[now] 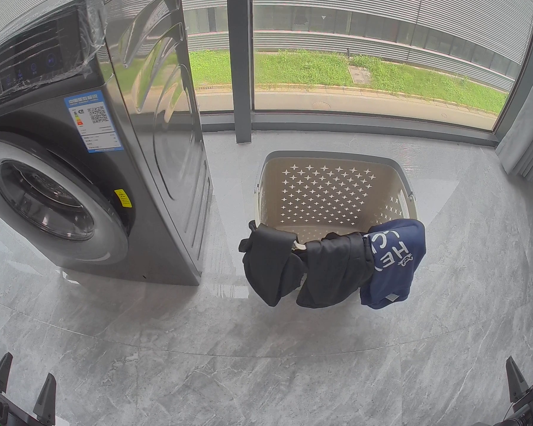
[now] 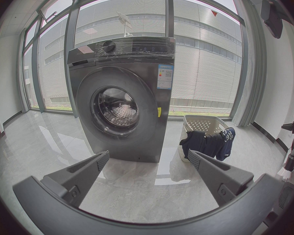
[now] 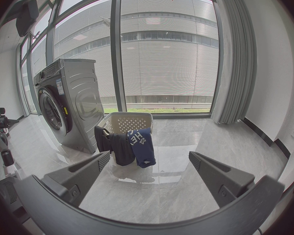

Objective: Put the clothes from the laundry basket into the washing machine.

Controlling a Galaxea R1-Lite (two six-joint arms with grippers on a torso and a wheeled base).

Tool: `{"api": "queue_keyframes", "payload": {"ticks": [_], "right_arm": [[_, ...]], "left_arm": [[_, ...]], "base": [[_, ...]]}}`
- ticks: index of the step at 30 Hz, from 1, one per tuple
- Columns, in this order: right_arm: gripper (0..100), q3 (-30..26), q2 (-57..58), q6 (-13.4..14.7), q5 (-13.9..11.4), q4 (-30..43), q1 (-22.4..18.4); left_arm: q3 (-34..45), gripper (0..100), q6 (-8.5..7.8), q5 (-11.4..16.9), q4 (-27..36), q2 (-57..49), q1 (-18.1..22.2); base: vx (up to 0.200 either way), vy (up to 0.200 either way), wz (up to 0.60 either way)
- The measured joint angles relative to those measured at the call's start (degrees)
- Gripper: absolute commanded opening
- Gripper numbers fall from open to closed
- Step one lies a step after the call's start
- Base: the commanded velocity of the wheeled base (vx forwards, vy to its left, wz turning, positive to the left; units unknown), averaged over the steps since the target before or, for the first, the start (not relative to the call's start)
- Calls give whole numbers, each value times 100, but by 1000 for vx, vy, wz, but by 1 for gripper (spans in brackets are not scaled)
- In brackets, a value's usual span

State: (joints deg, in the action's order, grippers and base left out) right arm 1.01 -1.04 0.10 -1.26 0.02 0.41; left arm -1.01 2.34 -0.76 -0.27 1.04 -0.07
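We count three clothes [image 1: 334, 270] over one basket's [image 1: 331, 160] near rim — two black, one navy — well apart from left gripper [image 2: 147, 153] and right gripper [image 3: 148, 154], both splayed wide.

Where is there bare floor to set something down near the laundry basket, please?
Bare floor lies between the washing machine and the laundry basket, and broadly before both. The basket's near rim is crowded with draped clothes.
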Motion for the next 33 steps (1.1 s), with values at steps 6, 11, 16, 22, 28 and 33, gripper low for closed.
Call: {"api": "queue_keyframes", "payload": {"ticks": [6, 11, 16, 22, 28, 33], "right_arm": [[100, 0, 0, 0, 2, -2, 2], [100, 0, 0, 0, 2, -2, 5], [100, 0, 0, 0, 0, -2, -1], [100, 0, 0, 0, -5, -2, 0], [100, 0, 0, 0, 2, -2, 5], [100, 0, 0, 0, 0, -2, -1]], "left_arm": [[0, 100, 1, -2, -2, 0, 0], [0, 100, 1, 0, -2, 0, -2], [0, 100, 1, -2, -2, 0, -2], [0, 100, 1, -2, 0, 0, -2], [0, 100, 1, -2, -2, 0, -2], [0, 100, 0, -2, -5, 0, -2]], "base": [[0, -33, 0], [0, 0, 0], [0, 0, 0], [200, 0, 0], [100, 0, 0], [0, 0, 0]]}}
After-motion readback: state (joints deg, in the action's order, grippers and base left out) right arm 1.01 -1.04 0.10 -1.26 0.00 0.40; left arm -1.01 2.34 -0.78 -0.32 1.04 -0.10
